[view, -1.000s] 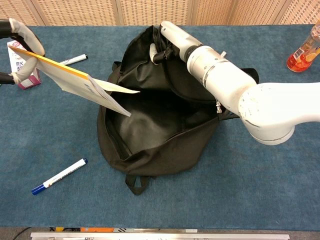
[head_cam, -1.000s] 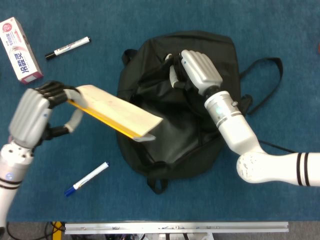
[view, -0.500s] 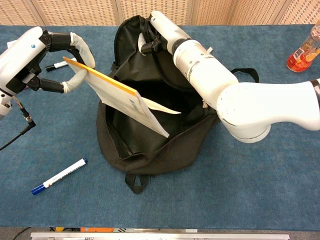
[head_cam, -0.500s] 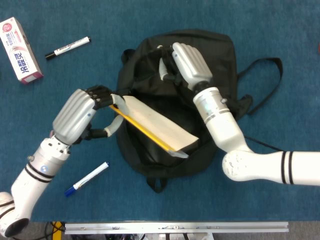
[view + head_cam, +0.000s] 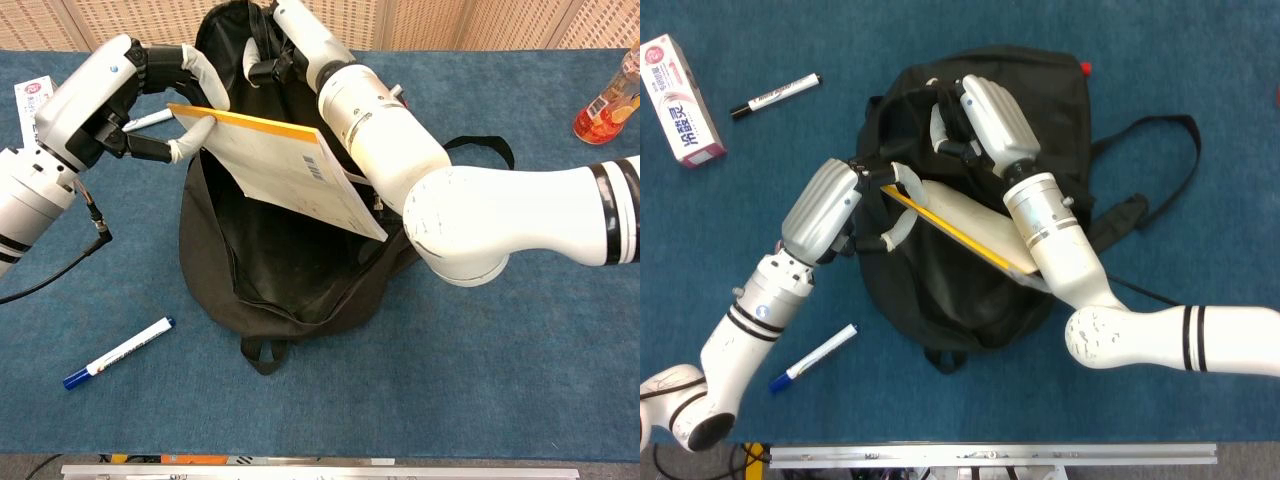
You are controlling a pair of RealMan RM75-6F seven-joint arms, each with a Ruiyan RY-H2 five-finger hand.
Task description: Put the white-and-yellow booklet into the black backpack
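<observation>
- The left hand (image 5: 825, 208) grips the white-and-yellow booklet (image 5: 280, 165) at its upper left corner, fingers curled over the yellow edge and thumb beneath; it has carried the booklet further right since the earlier frames, from out over the bench to directly above the bag's mouth.
- The booklet now lies tilted over the opening of the black backpack (image 5: 290, 270), its high end in the left hand and its low far corner against the right forearm; in the head view its lower end (image 5: 980, 235) sits over the dark interior, deeper toward the bag's middle than before. It is not yet fully inside.
- The right hand (image 5: 985, 120) clutches the upper rim of the backpack, fingers closed on the black fabric and holding the mouth up; this hand has moved left and up with the rim, so the opening stands taller in the chest view (image 5: 300, 35) than it did earlier.
- The backpack itself has shifted a little left on the blue bench (image 5: 1200, 60), and a small red tag now shows at its top edge.
- A blue-capped marker (image 5: 812, 357) lies unmoved near the bag's lower left.
- A black-capped marker (image 5: 775, 95) and a pink-and-white box (image 5: 678, 100) stay at the upper left.
- An orange bottle (image 5: 608, 98) stands at the far right in the chest view.
</observation>
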